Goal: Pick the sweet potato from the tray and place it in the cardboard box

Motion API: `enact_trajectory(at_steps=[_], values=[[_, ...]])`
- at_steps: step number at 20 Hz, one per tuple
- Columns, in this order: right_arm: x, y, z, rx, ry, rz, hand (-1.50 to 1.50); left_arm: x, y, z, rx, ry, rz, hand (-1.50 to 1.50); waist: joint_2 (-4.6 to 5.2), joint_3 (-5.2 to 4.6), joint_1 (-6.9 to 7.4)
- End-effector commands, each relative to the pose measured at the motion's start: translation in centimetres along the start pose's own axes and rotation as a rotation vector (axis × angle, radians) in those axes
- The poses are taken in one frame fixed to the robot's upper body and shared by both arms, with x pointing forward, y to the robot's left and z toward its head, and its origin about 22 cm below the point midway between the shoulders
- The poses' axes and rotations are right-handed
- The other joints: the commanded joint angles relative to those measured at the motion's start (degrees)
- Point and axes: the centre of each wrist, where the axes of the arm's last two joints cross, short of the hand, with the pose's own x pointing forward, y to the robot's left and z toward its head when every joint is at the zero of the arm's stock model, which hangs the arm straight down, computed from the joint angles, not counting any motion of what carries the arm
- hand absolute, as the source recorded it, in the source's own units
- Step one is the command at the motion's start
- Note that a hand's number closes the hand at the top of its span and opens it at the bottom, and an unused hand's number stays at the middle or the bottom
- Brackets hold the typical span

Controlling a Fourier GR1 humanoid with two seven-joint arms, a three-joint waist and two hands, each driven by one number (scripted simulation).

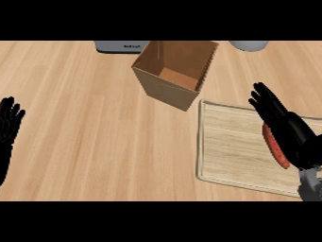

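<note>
A pale wooden tray (233,151) with a raised rim lies at the right of the grained wood counter (87,123), and on its right half rests the sweet potato (275,147) — long, slim, reddish-orange — just left of the right hand (286,127). That black hand's fingers are straight and spread, pointing far-left over the tray, alongside the potato but not curled round it. Far of the tray stands the open-topped brown cardboard box (173,71), tilted — while the left hand (2,132) rests at the left edge, fingers up and open.

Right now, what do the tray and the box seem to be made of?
The tray looks like pale, matte wood, since grain lines run along it. The box looks like plain brown cardboard with thin, dull walls and an open top.
</note>
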Motion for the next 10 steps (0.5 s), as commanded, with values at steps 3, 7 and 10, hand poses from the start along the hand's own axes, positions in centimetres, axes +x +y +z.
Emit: enact_trajectory(at_steps=[3, 7, 10], values=[[4.9, -3.7, -2.7, -0.072, -0.24, -0.044, -1.5, -0.7, -1.3, -0.2, -0.026, 0.031, -0.094, 0.0, 2.13, 1.57, 0.93], [7.6, -10.0, -0.8, -0.202, -0.087, 0.578, -1.5, -2.1, -0.9, 0.5, -0.023, 0.125, -0.144, 0.0, 3.23, -0.07, -1.22], [1.6, -8.9, -1.7, -0.517, -0.142, 0.169, -1.5, -2.7, -3.2, 0.9, -0.05, 0.179, -0.166, 0.0, 2.32, 1.65, 0.24]])
